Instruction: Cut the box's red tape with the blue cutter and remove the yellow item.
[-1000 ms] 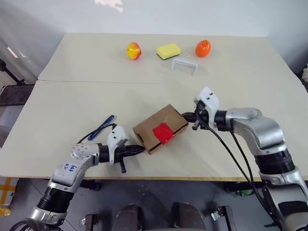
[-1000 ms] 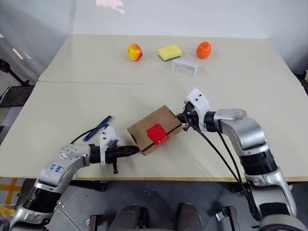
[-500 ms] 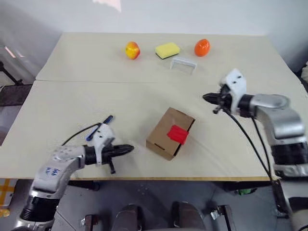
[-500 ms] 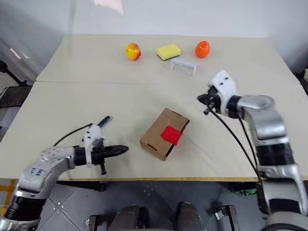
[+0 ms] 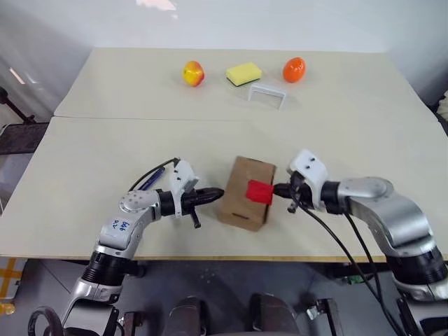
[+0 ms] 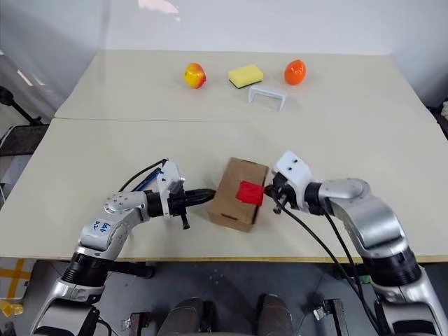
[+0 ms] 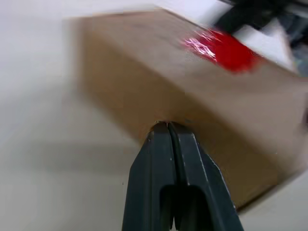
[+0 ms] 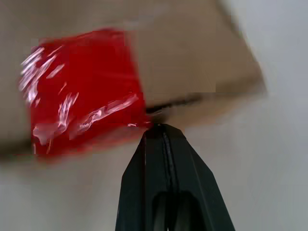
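The brown box point(image 5: 241, 189) lies shut in the middle of the near table, and a patch of red tape point(image 5: 259, 191) covers its right top edge. My left gripper point(image 5: 218, 192) is shut, its tip pressed against the box's left side point(image 7: 192, 82). From the right, my shut right gripper point(image 5: 275, 190) has its tip at the edge of the red tape point(image 8: 84, 89). The blue cutter point(image 5: 149, 180) lies on the table just behind my left wrist, held by nothing. The yellow item is in plain view.
Along the far side of the table stand a red-yellow apple point(image 5: 193, 73), a yellow sponge point(image 5: 244, 73), an orange fruit point(image 5: 295, 69) and a small white bracket point(image 5: 267, 94). A seam point(image 5: 105, 117) crosses the table.
Both grippers, apart from the box half a second ago, have closed in on it from either side. The box has turned on the table since one second ago.
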`<action>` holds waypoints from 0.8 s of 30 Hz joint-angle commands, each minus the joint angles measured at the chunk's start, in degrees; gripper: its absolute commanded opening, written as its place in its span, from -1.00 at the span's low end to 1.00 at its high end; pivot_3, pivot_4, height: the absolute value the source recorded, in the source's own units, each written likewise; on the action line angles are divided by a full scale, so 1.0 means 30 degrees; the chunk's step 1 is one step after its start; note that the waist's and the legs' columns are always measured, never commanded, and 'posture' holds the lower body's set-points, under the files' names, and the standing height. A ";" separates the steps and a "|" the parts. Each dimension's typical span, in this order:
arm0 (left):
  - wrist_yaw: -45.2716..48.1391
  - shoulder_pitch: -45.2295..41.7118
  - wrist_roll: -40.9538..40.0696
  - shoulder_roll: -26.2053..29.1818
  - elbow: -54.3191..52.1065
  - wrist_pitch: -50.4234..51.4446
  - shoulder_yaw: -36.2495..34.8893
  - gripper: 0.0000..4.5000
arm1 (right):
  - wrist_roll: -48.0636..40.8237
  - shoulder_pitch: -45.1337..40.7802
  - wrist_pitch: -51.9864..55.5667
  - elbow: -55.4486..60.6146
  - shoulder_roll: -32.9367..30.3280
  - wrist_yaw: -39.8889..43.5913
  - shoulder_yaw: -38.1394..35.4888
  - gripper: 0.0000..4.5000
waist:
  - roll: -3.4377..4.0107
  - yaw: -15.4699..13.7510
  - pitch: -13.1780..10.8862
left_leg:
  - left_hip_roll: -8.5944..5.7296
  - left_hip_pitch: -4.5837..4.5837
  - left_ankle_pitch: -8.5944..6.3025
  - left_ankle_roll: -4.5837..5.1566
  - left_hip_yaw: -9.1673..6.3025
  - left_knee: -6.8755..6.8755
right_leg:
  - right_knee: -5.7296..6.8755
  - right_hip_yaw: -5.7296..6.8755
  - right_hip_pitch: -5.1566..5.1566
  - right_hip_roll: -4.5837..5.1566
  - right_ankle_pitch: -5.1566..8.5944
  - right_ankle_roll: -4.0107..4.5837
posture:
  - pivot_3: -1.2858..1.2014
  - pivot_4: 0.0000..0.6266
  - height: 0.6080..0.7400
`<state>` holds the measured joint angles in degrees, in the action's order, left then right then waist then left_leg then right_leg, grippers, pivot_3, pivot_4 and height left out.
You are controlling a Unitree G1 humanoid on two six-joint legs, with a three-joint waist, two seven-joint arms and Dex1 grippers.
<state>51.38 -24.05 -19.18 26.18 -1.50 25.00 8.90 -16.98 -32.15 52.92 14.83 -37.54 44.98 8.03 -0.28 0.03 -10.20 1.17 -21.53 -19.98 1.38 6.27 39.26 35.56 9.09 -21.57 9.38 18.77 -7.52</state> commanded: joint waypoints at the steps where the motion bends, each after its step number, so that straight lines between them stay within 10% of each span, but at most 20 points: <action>1: 0.1340 -0.0145 -0.0214 0.0182 -0.0953 0.0334 0.1009 -0.99 | -0.0014 -0.1470 -0.1264 -0.1490 0.1140 -0.0174 0.0016 -1.00 | 0.0002 0.0039 0.0000 | 0.0002 -0.0001 0.0001 -0.0001 -0.0004 0.0000 | 0.0000 0.0007 0.0000 -0.0004 0.0000 0.0000 | 0.03 -0.52 1.00; 24: 0.1912 -0.0586 0.0389 -0.0484 -0.2246 0.1441 0.2836 -0.99 | 0.0919 -0.0277 -0.3203 -0.2257 -0.2361 0.1947 -0.0128 -1.00 | -0.0005 -0.0032 -0.0004 | -0.0046 -0.0038 0.0025 0.0029 -0.0072 0.0001 | -0.0002 0.0013 0.0014 0.0036 0.0000 -0.0001 | 0.03 -0.52 1.00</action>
<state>57.16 -25.31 -18.25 24.41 -7.31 29.97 17.65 -14.55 -32.93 44.79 7.59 -43.07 50.92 10.66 -0.29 -0.07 -10.21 1.03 -21.64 -19.91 1.47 6.05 39.27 35.55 9.12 -21.53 9.49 18.77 -7.52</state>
